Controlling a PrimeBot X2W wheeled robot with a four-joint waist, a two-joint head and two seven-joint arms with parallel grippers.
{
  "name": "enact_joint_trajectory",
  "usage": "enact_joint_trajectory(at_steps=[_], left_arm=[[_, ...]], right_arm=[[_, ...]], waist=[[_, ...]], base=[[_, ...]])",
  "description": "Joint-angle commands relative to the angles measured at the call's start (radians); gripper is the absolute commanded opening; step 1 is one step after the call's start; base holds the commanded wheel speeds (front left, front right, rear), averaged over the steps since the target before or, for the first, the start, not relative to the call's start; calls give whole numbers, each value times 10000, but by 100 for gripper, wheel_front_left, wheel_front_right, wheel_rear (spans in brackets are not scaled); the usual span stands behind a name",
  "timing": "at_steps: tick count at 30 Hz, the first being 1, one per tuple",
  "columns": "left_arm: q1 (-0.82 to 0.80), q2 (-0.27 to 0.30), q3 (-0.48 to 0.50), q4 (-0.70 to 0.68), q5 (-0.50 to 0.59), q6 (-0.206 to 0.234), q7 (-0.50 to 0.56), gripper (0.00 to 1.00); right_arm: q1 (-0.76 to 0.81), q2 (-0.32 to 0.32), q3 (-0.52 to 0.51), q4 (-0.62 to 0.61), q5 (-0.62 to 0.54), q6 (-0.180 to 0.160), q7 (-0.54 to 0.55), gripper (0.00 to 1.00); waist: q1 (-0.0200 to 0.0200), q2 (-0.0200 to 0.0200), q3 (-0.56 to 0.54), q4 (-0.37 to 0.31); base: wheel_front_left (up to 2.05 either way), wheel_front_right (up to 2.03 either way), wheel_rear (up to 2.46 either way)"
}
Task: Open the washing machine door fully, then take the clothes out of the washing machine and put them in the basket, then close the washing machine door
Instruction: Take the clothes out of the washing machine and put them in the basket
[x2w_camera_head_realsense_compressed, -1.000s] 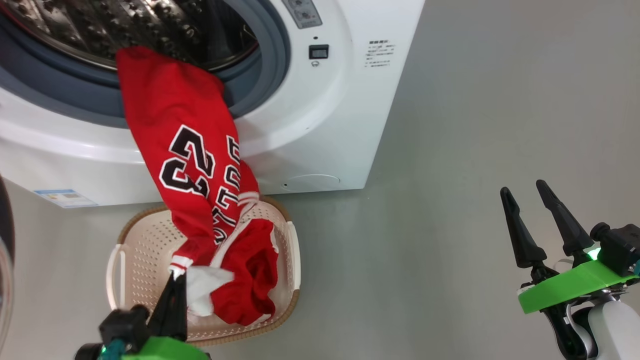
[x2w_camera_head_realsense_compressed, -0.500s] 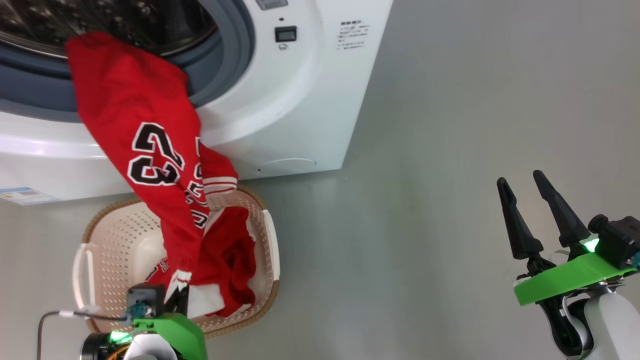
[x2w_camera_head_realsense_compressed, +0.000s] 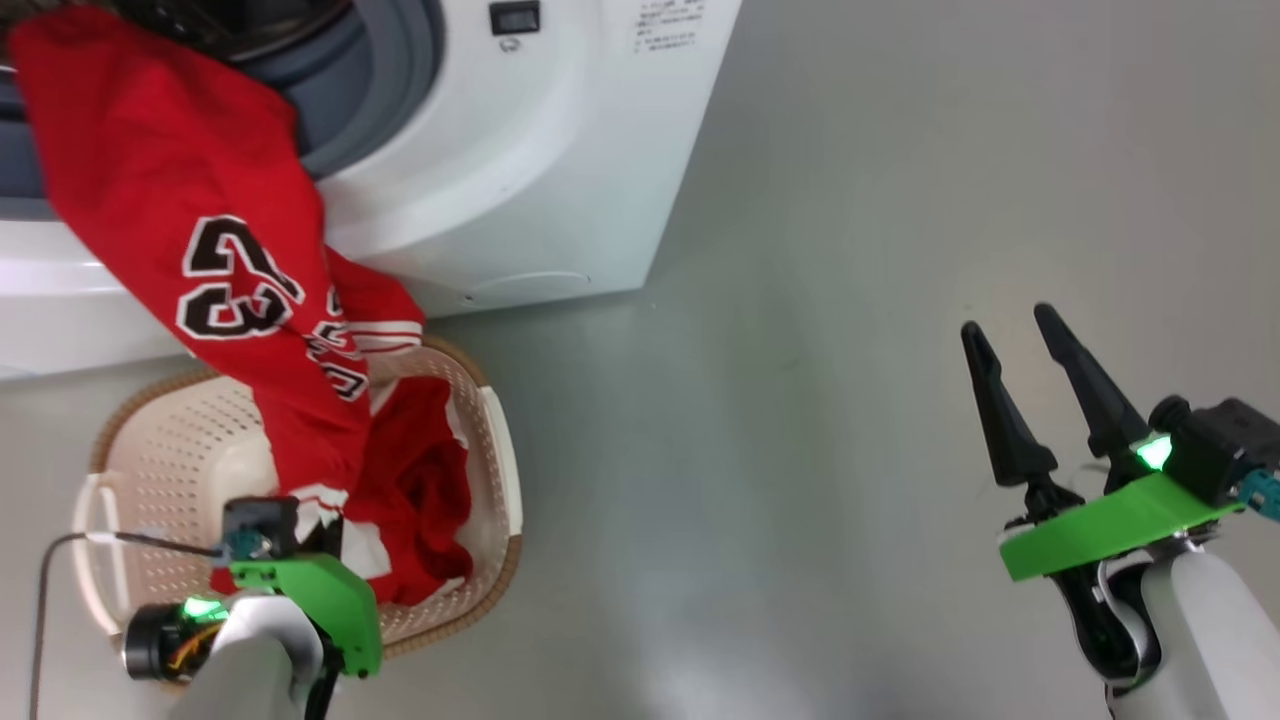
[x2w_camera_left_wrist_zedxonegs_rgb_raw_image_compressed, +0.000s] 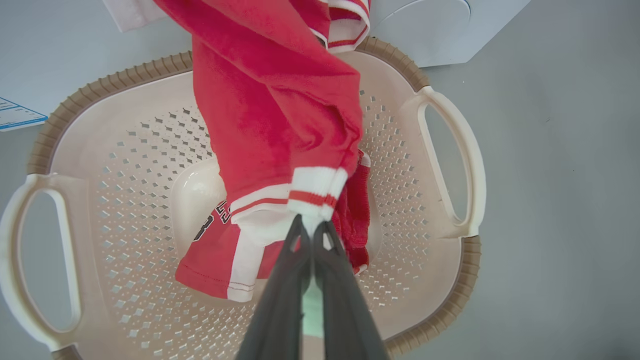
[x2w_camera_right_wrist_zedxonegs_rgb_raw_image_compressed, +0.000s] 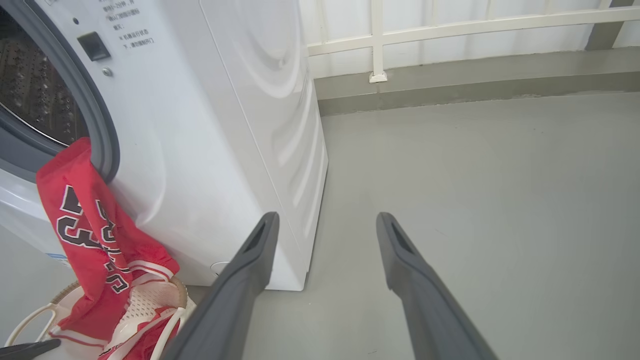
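Left gripper (x2w_camera_left_wrist_zedxonegs_rgb_raw_image_compressed: 311, 227) fingers clamped on the clothes' (x2w_camera_left_wrist_zedxonegs_rgb_raw_image_compressed: 280, 115) white cuff over the basket (x2w_camera_left_wrist_zedxonegs_rgb_raw_image_compressed: 452, 295); in head view the wrist hides them. Right gripper (x2w_camera_head_realsense_compressed: 1008, 322) fingers apart, empty. Washing machine (x2w_camera_head_realsense_compressed: 520, 180) drum cut off.

light: bright, even | shadows: soft | glare: floor (x2w_camera_head_realsense_compressed: 690, 640) sheen | wrist views: edge-warped

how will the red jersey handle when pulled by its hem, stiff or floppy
Probably floppy: the jersey drapes from the washing machine opening down to the left gripper. Likely light, since a pinch on its striped hem holds it. May bunch in the basket.
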Motion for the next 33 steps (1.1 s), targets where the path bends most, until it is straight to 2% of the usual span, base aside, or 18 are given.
enact_joint_trajectory(at_steps=[1, 5, 9, 11, 12, 13, 14, 24, 33], left_arm=[[-109, 354, 255, -13, -82, 5, -13, 0], [-456, 476, 312, 55, -207, 9, -2, 2], [-770, 582, 474, 95, -438, 42, 94, 17], [-858, 642, 525, 108, -532, 32, 138, 47], [-894, 656, 584, 114, -617, 24, 146, 65], [-925, 649, 675, 118, -740, 11, 157, 88], [-952, 651, 743, 121, -841, -5, 159, 100], [-1019, 656, 833, 135, -1176, -98, -53, 100], [-817, 464, 767, -223, -1372, -180, -233, 100]], right_arm=[[-46, -69, 219, -264, -15, 16, -118, 100], [-168, -27, 207, -328, -26, 16, -118, 100], [-257, 23, 155, -406, -51, 16, -118, 100], [-282, 35, 134, -416, -60, 16, -118, 100], [-295, 35, 123, -414, -61, 16, -118, 100], [-309, 33, 106, -407, -63, 16, -118, 100], [-325, 31, 92, -395, -64, 16, -118, 100], [-397, 19, 75, -304, -91, 16, -118, 100], [-254, -72, 74, -209, -90, 16, -118, 100]], waist=[[0, 0, 324, -209], [0, 0, 705, -348], [0, 0, 1004, -405], [0, 0, 1062, -415], [0, 0, 1080, -413], [0, 0, 1091, -404], [0, 0, 1094, -393], [0, 0, 874, -155], [0, 0, 144, 193]], base=[[0, 0, 0], [0, 0, 0], [0, 0, 0], [0, 0, 0], [0, 0, 0], [0, 0, 0], [0, 0, 0], [0, 0, 0], [0, 0, 0]])
